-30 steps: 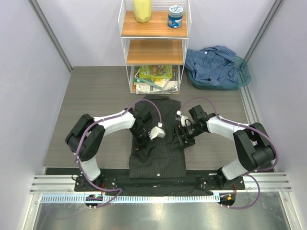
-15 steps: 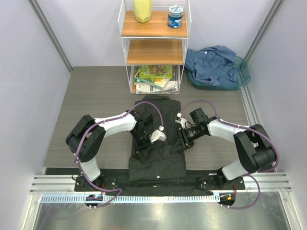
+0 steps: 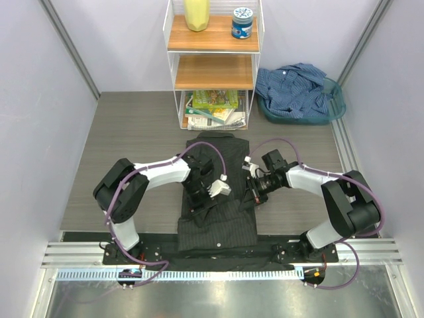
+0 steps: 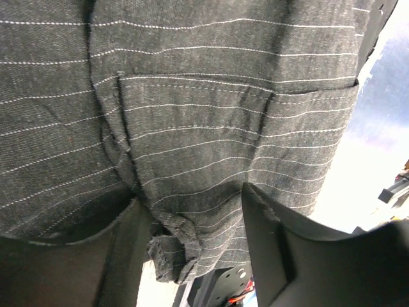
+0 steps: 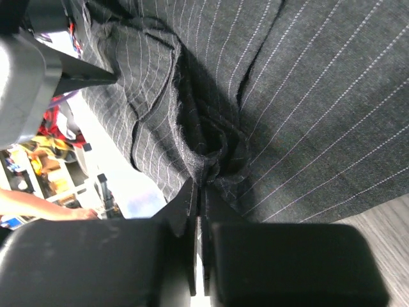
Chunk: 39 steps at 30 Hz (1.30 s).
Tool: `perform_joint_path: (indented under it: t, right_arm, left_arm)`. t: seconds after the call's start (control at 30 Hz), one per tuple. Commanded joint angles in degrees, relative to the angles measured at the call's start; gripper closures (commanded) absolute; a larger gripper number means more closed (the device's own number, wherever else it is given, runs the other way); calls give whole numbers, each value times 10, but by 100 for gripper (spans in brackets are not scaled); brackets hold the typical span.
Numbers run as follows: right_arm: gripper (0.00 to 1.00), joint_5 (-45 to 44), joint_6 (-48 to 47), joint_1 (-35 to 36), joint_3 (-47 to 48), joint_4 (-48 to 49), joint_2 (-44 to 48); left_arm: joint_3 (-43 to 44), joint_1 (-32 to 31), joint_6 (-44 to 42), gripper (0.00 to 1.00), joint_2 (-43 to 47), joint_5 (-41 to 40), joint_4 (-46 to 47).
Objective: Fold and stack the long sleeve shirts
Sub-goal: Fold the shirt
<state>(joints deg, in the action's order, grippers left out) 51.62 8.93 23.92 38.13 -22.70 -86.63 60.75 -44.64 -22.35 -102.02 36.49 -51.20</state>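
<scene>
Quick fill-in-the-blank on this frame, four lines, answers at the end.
The blue shirt lies crumpled in a ____ at the back right.
The right gripper is ____ on a fold of the pinstriped shirt.
The left gripper is ____, cloth between its fingers.
On the rack, the jar stands on the ____ shelf.
Answers: basket, shut, open, top.

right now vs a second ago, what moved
The left gripper slid a little toward the near edge over the dark shirt. The right gripper edged slightly outward and closed on a fold of that shirt. Nothing was let go. The blue shirt, its basket and the shelf stayed put.
</scene>
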Motion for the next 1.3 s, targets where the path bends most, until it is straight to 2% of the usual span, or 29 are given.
perform_joint_path:
  t: [0.0,0.07,0.17,0.2,0.23,0.4,0.6,0.9,1.27]
  right_arm:
    - [99,5,1,2,-9,20,15]
    - [99,8,1,1,-14,24,27]
    - [99,9,4,2,-20,27,42]
    - [99,9,3,2,-20,27,45]
    - [99,9,4,2,-20,26,50]
    - [99,2,0,0,-13,9,99]
    - [99,-27,-5,-20,-3,-2,144]
    - [99,-59,-41,-70,55,11,90]
    - [99,-63,-34,-77,52,55,33]
  left_arm:
    - [7,-11,-8,56,-10,16,-4]
    - [15,-11,-25,64,-6,39,-28]
    - [26,-11,-40,85,1,59,-48]
    - [30,-11,-46,96,7,61,-60]
    - [31,-11,-47,99,9,62,-65]
    - [48,-11,-38,100,46,37,-81]
    - [100,-5,-46,100,63,-47,-96]
    - [190,46,-105,100,-5,-121,-109]
    - [264,66,-132,100,-76,-132,-106]
